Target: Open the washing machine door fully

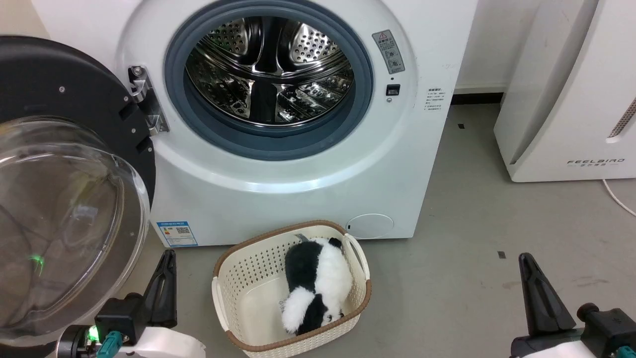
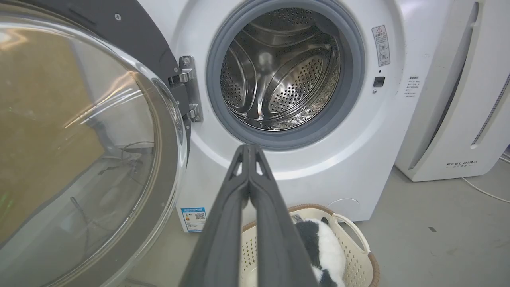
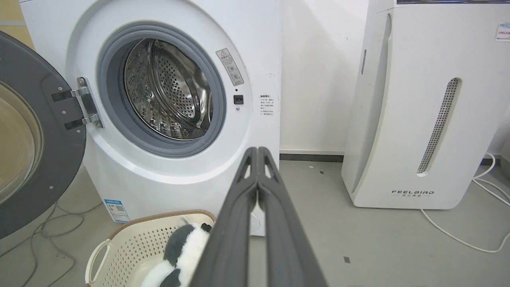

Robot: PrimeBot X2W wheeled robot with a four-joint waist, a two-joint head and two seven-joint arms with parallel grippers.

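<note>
The white washing machine (image 1: 298,189) (image 2: 358,167) (image 3: 255,48) faces me with its steel drum exposed inside the grey gasket. Its door (image 1: 64,99) (image 2: 135,36) (image 3: 59,143) is swung wide to the left on a metal hinge (image 1: 146,102), the clear glass bowl bulging toward me. My left gripper (image 1: 166,261) (image 2: 250,148) is shut, low at the left just below the door's lower rim, holding nothing. My right gripper (image 1: 527,263) (image 3: 257,150) is shut too, low at the right over the floor, apart from the machine.
A cream perforated basket (image 1: 238,278) with a brown rim sits on the floor before the machine, holding a black-and-white plush toy (image 1: 318,288). A white FEELBIRD appliance (image 1: 571,89) stands to the right with a white cable (image 1: 618,199). Grey floor (image 1: 472,223) lies between them.
</note>
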